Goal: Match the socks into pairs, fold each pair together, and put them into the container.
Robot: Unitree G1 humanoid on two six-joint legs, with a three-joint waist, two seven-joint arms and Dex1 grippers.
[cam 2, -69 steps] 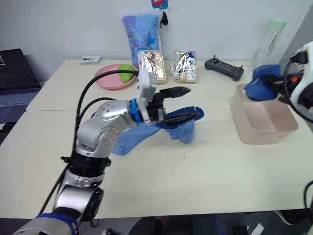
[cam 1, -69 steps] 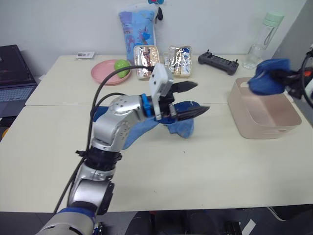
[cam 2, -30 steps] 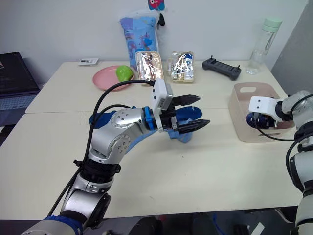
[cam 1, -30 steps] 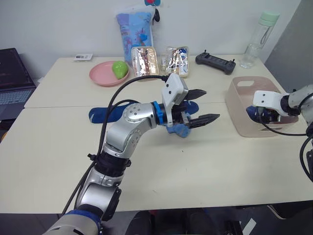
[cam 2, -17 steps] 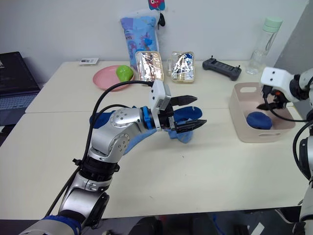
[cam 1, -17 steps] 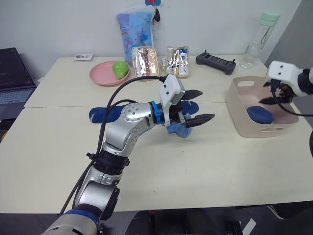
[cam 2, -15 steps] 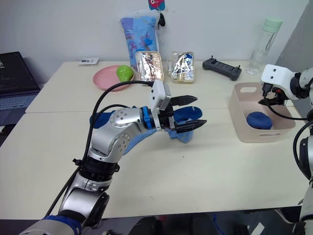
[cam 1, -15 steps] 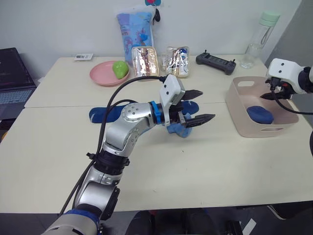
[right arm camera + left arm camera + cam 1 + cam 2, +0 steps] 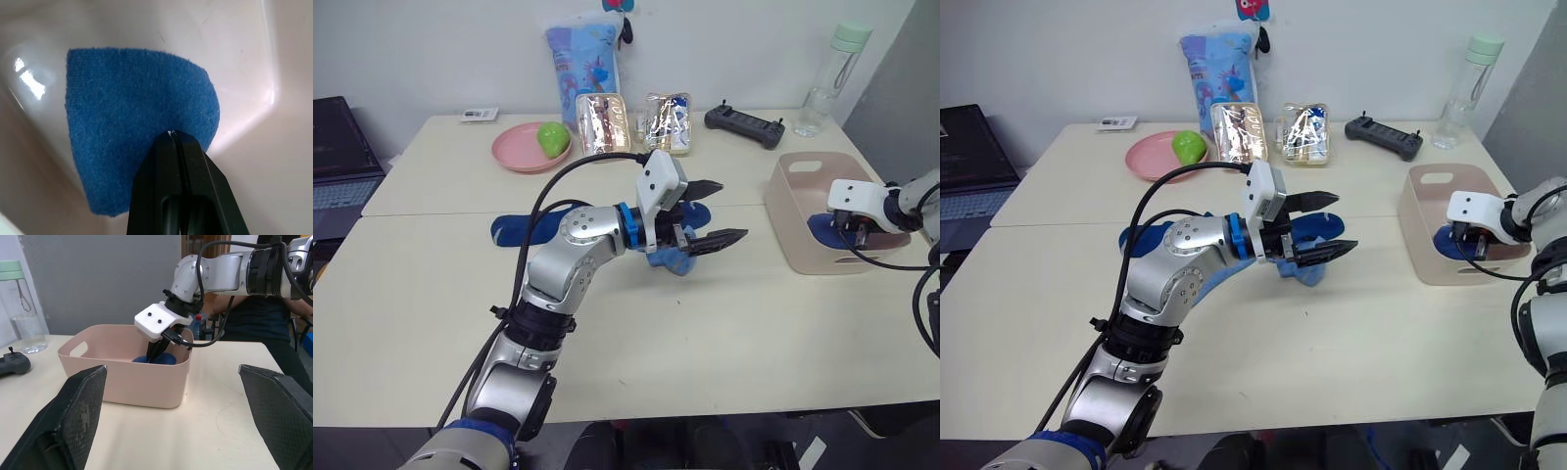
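Cream table (image 9: 724,323), loose socks (image 9: 680,257) mid-table directly beneath spread left gripper (image 9: 713,211), long axis left-right. Right gripper (image 9: 172,139) pinched closed, empty, on folded pair (image 9: 137,142) inside tub (image 9: 803,250).

Left tool (image 9: 717,211) open over worktop (image 9: 705,323), blue socks (image 9: 677,257) just under/behind it. Right tool (image 9: 858,230) down inside pink container (image 9: 793,230), blue sock bundle (image 9: 822,227) beside it.
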